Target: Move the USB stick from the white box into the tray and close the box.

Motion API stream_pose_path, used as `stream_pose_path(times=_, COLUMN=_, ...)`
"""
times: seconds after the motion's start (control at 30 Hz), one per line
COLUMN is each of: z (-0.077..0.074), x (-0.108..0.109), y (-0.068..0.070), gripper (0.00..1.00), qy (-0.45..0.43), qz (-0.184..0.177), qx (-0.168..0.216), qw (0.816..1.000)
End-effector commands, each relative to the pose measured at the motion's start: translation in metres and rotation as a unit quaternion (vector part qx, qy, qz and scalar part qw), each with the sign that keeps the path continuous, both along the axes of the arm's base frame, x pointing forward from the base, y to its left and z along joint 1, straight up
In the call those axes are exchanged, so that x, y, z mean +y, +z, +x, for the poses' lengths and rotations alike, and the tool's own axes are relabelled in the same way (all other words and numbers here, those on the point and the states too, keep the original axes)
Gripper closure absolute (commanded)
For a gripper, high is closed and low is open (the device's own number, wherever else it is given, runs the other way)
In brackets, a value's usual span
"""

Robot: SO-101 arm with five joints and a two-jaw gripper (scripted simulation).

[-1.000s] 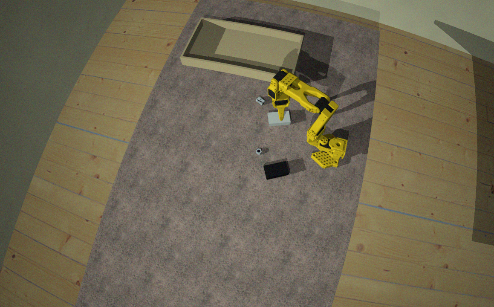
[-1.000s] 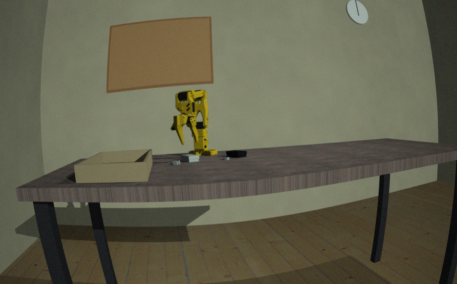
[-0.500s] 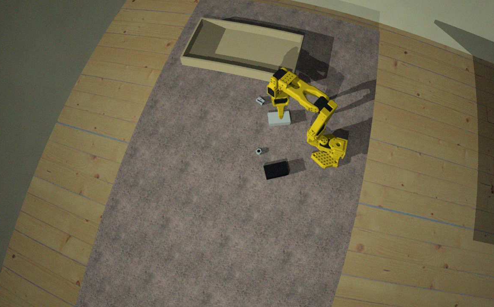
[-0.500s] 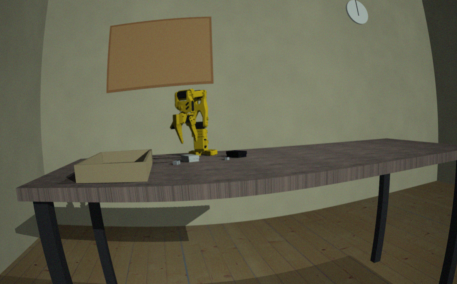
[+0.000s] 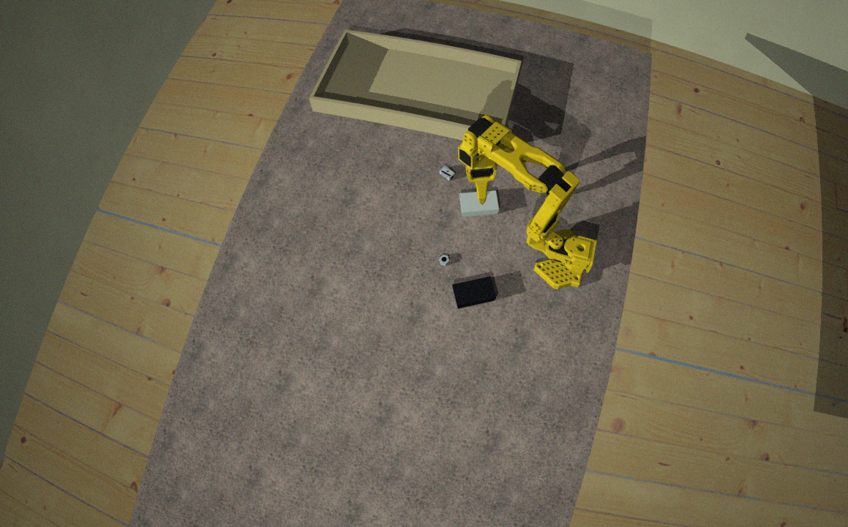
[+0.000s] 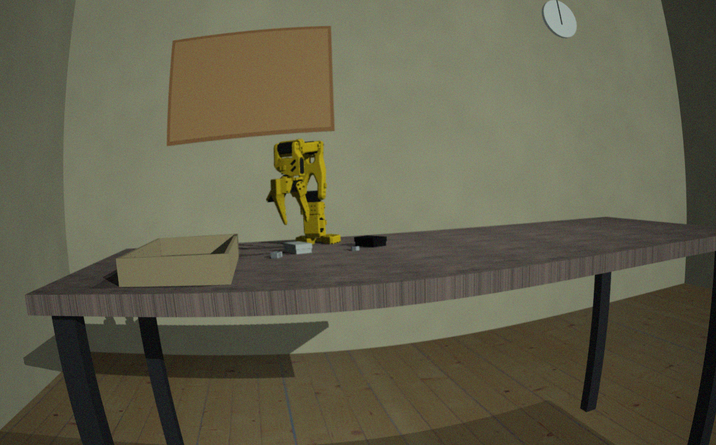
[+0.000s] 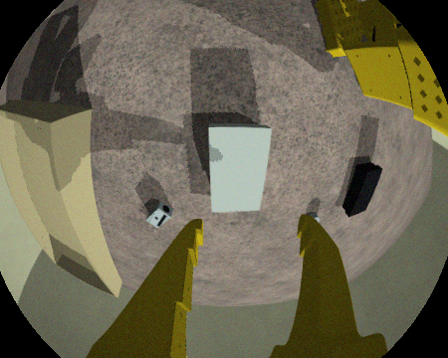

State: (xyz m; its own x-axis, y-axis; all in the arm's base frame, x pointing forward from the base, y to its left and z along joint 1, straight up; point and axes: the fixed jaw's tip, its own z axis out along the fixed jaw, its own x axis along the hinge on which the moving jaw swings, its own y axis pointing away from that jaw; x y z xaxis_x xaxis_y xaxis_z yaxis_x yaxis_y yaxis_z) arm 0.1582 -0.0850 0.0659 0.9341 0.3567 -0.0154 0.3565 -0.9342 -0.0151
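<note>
The white box [image 5: 479,204] [image 6: 298,247] [image 7: 238,169] stands closed on the table, lid on, a little in front of the tray. The USB stick is not in sight. The tan tray [image 5: 374,113] [image 6: 178,268] [image 7: 39,166] is open and looks empty. My gripper [image 5: 481,198] [image 6: 283,218] [image 7: 251,226] points down and hangs well above the white box. Its fingers are partly apart, with nothing between them.
A small grey block with a dark mark [image 5: 447,173] [image 6: 276,254] [image 7: 159,215] lies between the white box and the tray. A small grey nut-like piece [image 5: 443,259] [image 6: 355,248] and a closed black box [image 5: 473,291] [image 6: 370,240] [image 7: 362,189] lie near the arm's base [image 5: 564,262].
</note>
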Motion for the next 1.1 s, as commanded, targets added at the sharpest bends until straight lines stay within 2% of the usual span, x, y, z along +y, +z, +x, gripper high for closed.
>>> stream_pose_path(times=0.0, z=0.002, x=-0.003, y=0.005, gripper=0.71, qy=0.001, qz=-0.004, qx=-0.010, qw=1.000)
stream_pose_path(times=0.33, z=0.002, x=-0.003, y=0.003, gripper=0.71, qy=0.001, qz=-0.004, qx=-0.010, qw=1.000)
stream_pose_path(times=0.67, z=0.003, x=-0.003, y=-0.006, gripper=0.71, qy=0.001, qz=-0.004, qx=-0.010, qw=1.000)
stream_pose_path(times=1.07, z=0.004, x=-0.004, y=-0.030, gripper=0.71, qy=0.001, qz=-0.004, qx=-0.010, qw=1.000)
